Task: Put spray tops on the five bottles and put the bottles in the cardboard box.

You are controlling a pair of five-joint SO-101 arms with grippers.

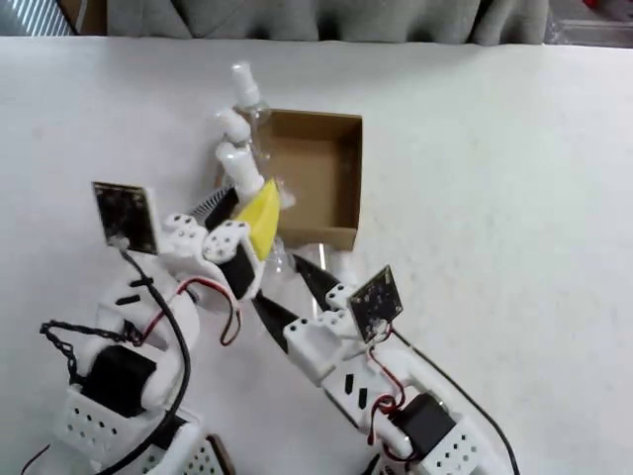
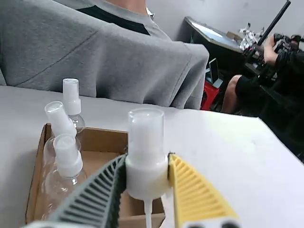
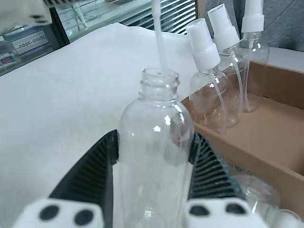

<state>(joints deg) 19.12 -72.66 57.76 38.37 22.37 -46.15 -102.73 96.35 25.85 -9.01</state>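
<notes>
1. left gripper [image 2: 147, 162] pinches a spray top [image 2: 145, 135] near the cardboard box [image 2: 102, 140].
2. right gripper [image 3: 153, 142] clamps an open bottle [image 3: 154, 171] beside the box; the top's tube [image 3: 158, 38] meets its neck.
3. three capped bottles [image 3: 209, 95] stand inside the box.

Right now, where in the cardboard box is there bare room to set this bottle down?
The cardboard box floor is bare between the three capped bottles and the opposite wall. Crowded: outside its near wall, where left tool and right tool sit close.

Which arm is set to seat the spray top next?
Left: the left claw grips the spray top, tube hanging at the neck of the open bottle that the right claw holds.
</notes>
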